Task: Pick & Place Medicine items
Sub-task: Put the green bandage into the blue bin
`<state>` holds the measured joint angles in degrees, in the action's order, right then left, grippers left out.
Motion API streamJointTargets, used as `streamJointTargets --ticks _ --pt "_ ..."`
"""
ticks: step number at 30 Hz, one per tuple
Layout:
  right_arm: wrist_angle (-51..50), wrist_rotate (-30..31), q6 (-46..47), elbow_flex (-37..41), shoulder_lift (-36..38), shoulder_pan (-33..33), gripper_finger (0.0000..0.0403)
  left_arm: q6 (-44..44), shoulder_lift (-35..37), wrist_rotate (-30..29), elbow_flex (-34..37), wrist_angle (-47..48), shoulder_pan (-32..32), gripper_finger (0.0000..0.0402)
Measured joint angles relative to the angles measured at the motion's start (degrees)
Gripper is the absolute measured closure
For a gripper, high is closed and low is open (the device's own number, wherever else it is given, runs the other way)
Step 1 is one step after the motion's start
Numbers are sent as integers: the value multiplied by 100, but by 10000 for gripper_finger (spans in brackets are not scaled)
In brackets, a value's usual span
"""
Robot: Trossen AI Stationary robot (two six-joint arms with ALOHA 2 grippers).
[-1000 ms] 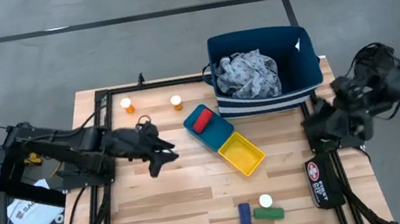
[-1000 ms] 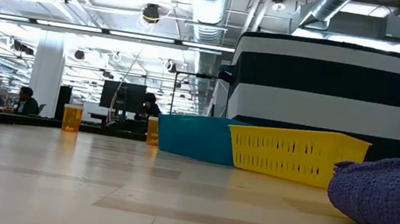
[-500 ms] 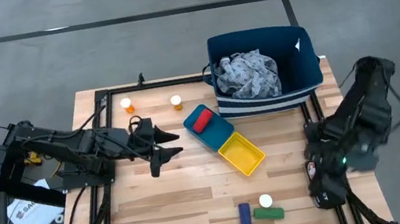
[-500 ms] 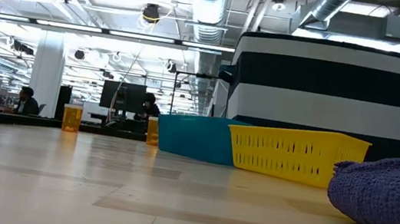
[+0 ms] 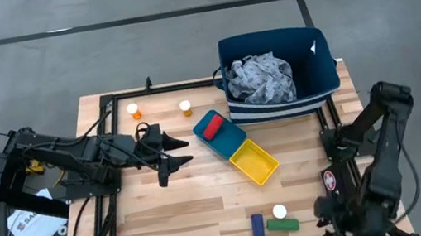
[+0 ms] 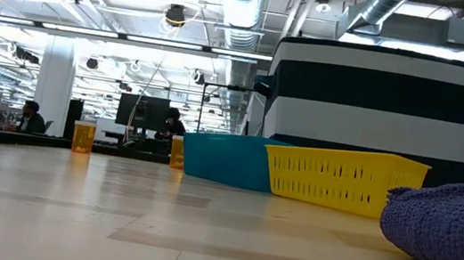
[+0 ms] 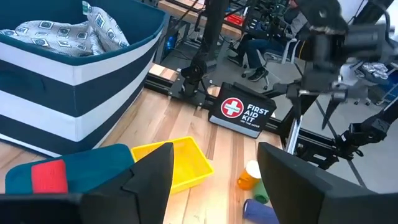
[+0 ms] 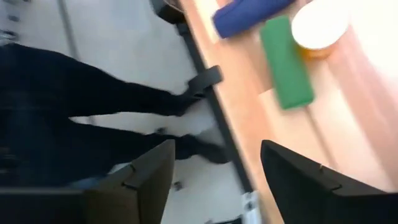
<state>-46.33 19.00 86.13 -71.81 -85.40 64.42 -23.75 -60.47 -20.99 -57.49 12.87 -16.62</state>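
Right gripper [image 8: 211,171] wide, empty; green rolled bandage [image 8: 286,62], white-capped orange pill bottle [image 8: 319,26] just ahead, likely next pick. Left gripper [image 7: 214,174] parted, empty, waiting.

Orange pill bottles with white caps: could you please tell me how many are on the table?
3: two upright near the table's far edge, one left of the other, and a third near the front edge beside the green rolled bandage. None seems hidden.

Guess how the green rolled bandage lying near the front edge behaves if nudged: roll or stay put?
The green rolled bandage lies on its side, so it would probably roll if pushed across its length. The orange bottle beside it may block rolling that way. It looks small, likely light.
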Motion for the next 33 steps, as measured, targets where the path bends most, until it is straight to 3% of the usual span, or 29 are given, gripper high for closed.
streamJointTargets --ticks 10,15,33 --pt "-358 45 -405 4 -1272 -357 141 210 0 36 0 24 0 174" --pt "41 -327 -897 4 -1658 -731 141 208 0 34 -2 126 39 169" --pt "354 -27 -1928 289 -1893 -894 141 188 0 483 -2 274 339 165"
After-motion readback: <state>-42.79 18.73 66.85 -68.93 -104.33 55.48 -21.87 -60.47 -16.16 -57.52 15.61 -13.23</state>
